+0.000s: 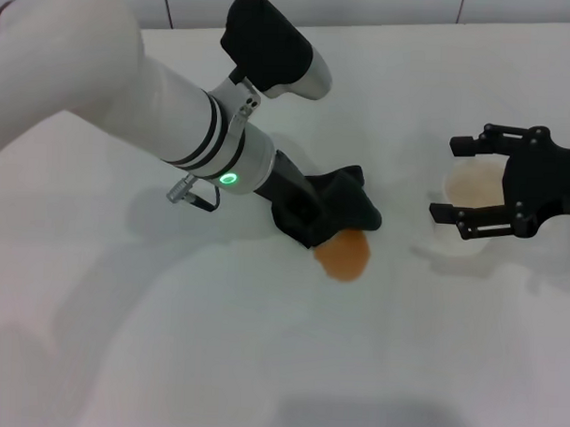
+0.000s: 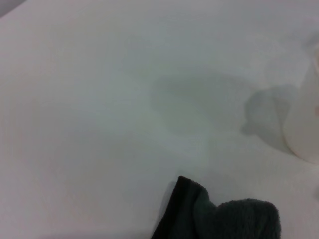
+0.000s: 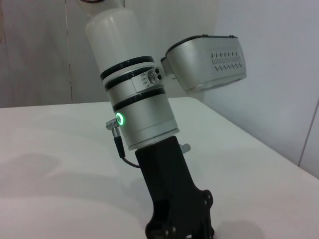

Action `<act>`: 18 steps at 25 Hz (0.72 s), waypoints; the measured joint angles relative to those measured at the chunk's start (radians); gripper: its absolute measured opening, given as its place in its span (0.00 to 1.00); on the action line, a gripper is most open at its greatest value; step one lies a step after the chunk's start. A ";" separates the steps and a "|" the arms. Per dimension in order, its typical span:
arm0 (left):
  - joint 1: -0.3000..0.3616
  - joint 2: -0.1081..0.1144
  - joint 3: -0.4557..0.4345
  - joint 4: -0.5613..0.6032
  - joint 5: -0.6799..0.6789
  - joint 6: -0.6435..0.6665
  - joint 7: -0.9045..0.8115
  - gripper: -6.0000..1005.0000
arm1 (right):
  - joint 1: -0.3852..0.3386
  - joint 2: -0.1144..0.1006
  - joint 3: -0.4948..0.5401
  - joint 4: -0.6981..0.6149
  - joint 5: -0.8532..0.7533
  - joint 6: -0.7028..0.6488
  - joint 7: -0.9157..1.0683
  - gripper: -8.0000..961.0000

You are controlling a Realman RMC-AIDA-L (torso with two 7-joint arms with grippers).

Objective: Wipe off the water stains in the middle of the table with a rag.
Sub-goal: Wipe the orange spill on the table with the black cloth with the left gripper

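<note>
On your table point(image 1: 261, 363), the orange water stains point(image 1: 344, 256) lay nearest, in the middle. Just behind them sat the black rag point(image 1: 337, 208), its front edge touching the blotch. Your left gripper point(image 1: 299, 212) pressed down into the rag; whether its fingers were clamped you couldn't tell, as the cloth hid them. Off to the right, your right gripper point(image 1: 457, 178) hovered spread wide around a white cup point(image 1: 473, 190).

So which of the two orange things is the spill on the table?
The flat orange blotch, the water stains, beside the rag; the other is a cup between the right gripper's fingers.
</note>
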 joint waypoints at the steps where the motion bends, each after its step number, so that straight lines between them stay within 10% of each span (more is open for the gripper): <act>1: -0.002 0.000 0.000 0.001 0.000 0.008 0.011 0.08 | -0.001 0.000 0.001 0.000 0.000 0.000 0.000 0.90; 18: -0.012 0.000 0.060 0.061 -0.002 0.116 0.109 0.08 | 0.001 0.000 0.005 0.002 0.000 0.006 0.000 0.90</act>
